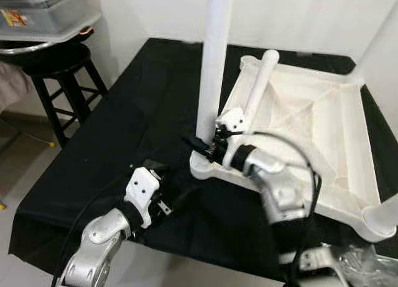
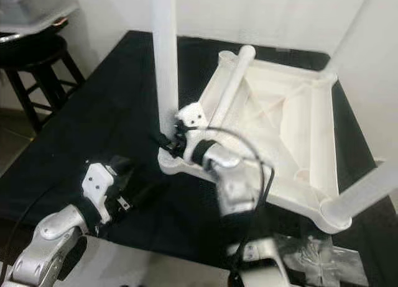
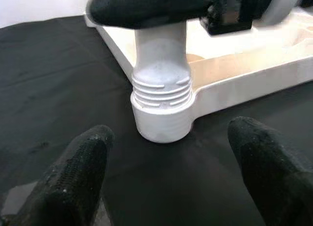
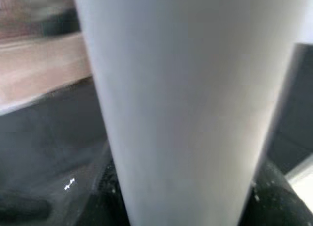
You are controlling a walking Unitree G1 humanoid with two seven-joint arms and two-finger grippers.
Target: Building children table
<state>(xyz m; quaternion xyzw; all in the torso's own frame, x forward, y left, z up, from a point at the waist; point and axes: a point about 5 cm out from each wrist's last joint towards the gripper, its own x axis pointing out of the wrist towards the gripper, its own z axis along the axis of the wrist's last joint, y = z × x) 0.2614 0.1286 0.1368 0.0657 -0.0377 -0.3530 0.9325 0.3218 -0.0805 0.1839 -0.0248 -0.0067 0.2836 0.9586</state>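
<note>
While the right pincer [image 1: 208,147] clamps the upright leg [image 1: 214,69] at its base, the left pincer [image 1: 163,189] waits wide open. Its socket [image 3: 161,119] sits at twelve o'clock — long axis vertical, right arm nearer.

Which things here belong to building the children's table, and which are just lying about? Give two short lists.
Belonging to the job:
upturned white tabletop
upright leg in the near-left corner socket, held by the right gripper
loose leg lying across the tabletop
left gripper, jaws open

Lying about:
black stool
storage bin
clear plastic wrapping
</note>
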